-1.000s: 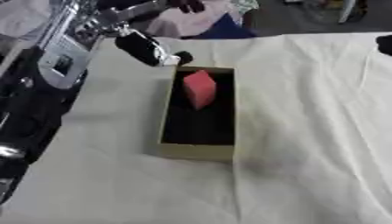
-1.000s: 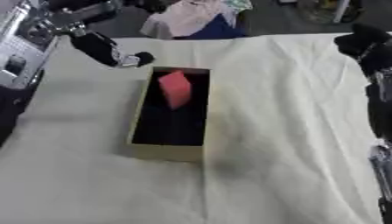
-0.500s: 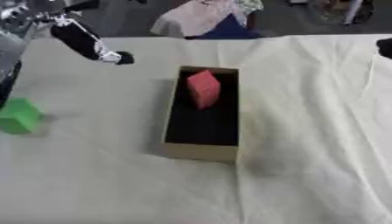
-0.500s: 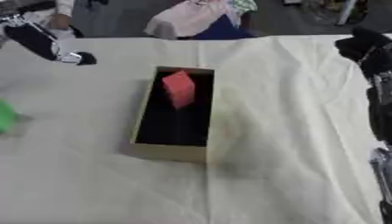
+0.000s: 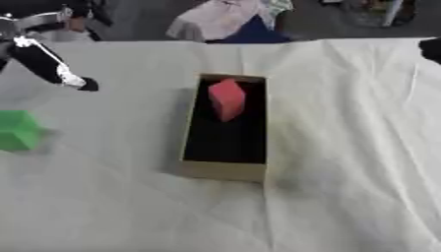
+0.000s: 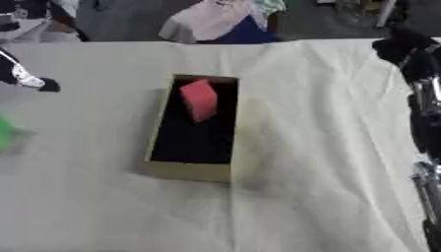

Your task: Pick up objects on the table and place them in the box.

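So the pink block [image 5: 227,99] is sitting in the far end of the box [image 5: 222,170], leaning on a slant against the black lining, and the box itself is about dead centre on the cream tablecloth [image 5: 344,147]. Over at 9 o'clock from the box there's a green block [image 5: 17,130] on the cloth by the edge of my view, well apart from it. My left hand [image 5: 51,69] is up around 10 o'clock above the cloth holding nothing, fingers look straight, and the right hand [image 6: 405,47] is just a dark shape at 2 o'clock, can't tell if it's open or closed.
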You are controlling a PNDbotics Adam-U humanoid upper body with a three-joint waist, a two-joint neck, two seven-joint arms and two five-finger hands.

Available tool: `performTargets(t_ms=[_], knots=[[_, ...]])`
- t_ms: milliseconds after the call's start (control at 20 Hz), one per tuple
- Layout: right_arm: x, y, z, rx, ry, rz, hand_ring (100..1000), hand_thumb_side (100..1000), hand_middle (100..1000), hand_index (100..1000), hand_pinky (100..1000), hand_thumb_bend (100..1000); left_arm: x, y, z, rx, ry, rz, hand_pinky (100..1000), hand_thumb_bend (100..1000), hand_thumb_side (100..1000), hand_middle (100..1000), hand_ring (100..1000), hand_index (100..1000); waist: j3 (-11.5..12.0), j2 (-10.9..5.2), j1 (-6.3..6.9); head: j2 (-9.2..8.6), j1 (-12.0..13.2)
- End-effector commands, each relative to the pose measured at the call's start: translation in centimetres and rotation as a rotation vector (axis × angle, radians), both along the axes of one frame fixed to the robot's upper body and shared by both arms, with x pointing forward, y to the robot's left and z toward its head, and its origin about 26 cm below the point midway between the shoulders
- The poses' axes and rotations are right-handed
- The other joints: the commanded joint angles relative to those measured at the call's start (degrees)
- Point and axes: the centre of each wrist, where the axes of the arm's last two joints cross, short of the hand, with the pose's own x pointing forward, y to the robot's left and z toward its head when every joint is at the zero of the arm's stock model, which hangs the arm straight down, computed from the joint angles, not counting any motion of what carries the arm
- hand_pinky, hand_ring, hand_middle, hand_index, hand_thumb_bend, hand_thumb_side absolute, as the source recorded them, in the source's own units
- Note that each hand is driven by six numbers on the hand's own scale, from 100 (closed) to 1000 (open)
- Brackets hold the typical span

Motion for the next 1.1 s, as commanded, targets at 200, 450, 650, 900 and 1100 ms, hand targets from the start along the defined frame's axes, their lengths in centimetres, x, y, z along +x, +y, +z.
performTargets(t_ms=[200,450,650,900,1100], knots=[[-0.2,-0.4,0.9,-0.037,-0.029,-0.004,808,929,697,863,851,100,-0.4,4.0,1.1,0.084,0.047,0.1,916,722,368,875,921,916,0.3,-0.56,-0.23,0.29,-0.1],[-0.2,-0.4,0.9,-0.037,-0.029,-0.004,809,928,697,863,851,100,-0.7,5.6,0.4,0.125,0.103,0.147,924,761,378,884,932,921,0.4,-0.62,-0.31,0.29,1.4],[-0.2,-0.4,0.8,-0.036,-0.027,-0.006,809,929,697,863,851,100,-1.0,6.9,-0.1,0.158,0.137,0.19,931,823,379,894,944,925,0.4,-0.6,-0.33,0.29,1.7],[-0.2,-0.4,0.7,-0.033,-0.021,-0.005,809,930,697,863,851,100,-0.8,8.6,-1.0,0.181,0.151,0.259,931,875,345,898,952,925,0.3,-0.58,-0.35,0.29,1.5],[-0.3,-0.4,0.6,-0.03,-0.02,-0.007,809,932,697,863,851,100,-0.4,9.8,-1.8,0.196,0.166,0.304,932,899,332,902,956,926,0.2,-0.48,-0.39,0.29,1.6]])
